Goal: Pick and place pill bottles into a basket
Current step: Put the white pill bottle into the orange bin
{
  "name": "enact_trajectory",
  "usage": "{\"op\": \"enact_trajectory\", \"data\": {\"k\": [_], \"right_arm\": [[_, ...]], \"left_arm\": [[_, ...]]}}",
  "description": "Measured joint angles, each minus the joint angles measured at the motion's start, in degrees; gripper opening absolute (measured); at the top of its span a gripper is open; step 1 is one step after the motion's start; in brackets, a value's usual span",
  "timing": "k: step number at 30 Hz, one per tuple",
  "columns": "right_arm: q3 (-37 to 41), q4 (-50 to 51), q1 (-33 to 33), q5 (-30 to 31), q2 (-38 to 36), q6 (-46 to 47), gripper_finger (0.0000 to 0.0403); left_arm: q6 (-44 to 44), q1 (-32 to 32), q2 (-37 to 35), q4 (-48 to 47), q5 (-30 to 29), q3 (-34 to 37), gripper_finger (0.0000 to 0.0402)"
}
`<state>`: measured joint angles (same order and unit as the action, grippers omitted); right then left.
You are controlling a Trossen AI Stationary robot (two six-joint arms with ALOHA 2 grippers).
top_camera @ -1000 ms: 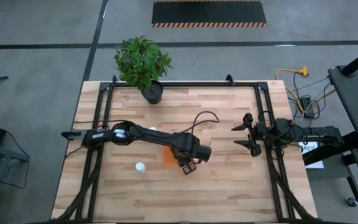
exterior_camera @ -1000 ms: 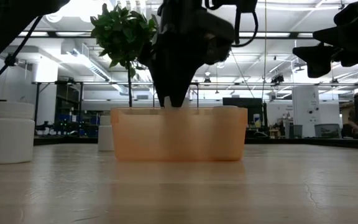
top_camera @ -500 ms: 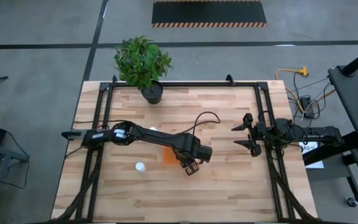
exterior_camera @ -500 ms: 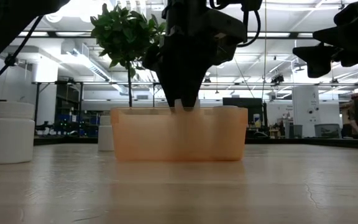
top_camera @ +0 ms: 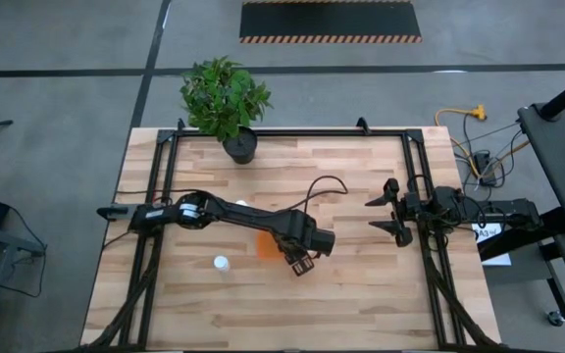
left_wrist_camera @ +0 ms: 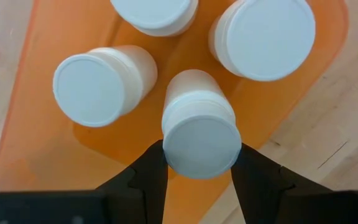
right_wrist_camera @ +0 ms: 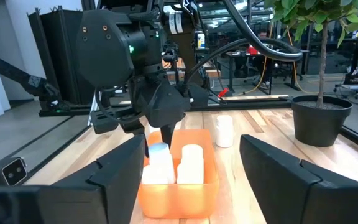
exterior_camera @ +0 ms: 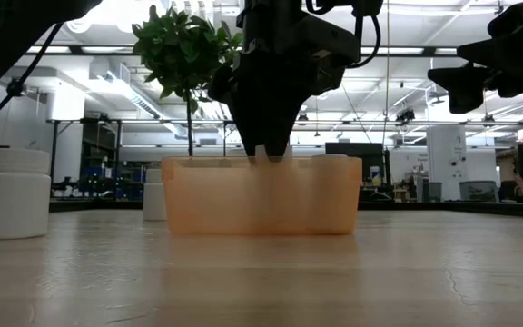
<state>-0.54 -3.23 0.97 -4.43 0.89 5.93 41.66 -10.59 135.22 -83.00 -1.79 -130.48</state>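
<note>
The orange basket [left_wrist_camera: 36,93] stands at mid-table [top_camera: 263,245]. Three white pill bottles stand in it [left_wrist_camera: 95,87] [left_wrist_camera: 263,34] [left_wrist_camera: 154,9]. My left gripper [left_wrist_camera: 199,168] points down over the basket's right part, shut on another pill bottle [left_wrist_camera: 201,134]. One loose bottle [top_camera: 222,263] stands on its base on the table left of the basket, toward the near edge. Another bottle [top_camera: 241,205] stands beyond the basket beside my left arm. My right gripper [top_camera: 385,214] hangs open and empty above the table's right side. My left gripper pinches the bottle's round cap [left_wrist_camera: 166,146] between its two fingers, one on each side. The fingers come from above, pointing down. The bottle stands roughly upright inside the basket, cap just above the rim [exterior_camera: 263,154]. I cannot tell whether its base touches the basket floor.
A potted plant in a black pot [top_camera: 238,147] stands at the far edge, left of centre. Black frame rails [top_camera: 160,196] run along the table's left and right sides. Bare wood lies between the basket and my right gripper.
My left gripper has shifted a little toward the table's right edge over the basket, carrying the bottle with it, and has held still for the last half second.
</note>
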Motion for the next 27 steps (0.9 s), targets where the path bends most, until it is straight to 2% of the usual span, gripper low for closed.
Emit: {"op": "enact_trajectory", "data": {"k": [8,20,27], "right_arm": [[0.0,0.0,0.0,0.0,0.0,0.0,0.0253],[0.0,0.0,0.0,0.0,0.0,0.0,0.0255],[0.0,0.0,0.0,0.0,0.0,0.0,0.0251]], "left_arm": [[0.1,0.0,0.0,0.0,-0.1,0.0,0.0198],[2.3,-0.1,-0.3,-1.4,1.3,0.0,0.0206],[6.2,-0.7,-3.5,-3.6,1.5,0.0,0.0207]]}}
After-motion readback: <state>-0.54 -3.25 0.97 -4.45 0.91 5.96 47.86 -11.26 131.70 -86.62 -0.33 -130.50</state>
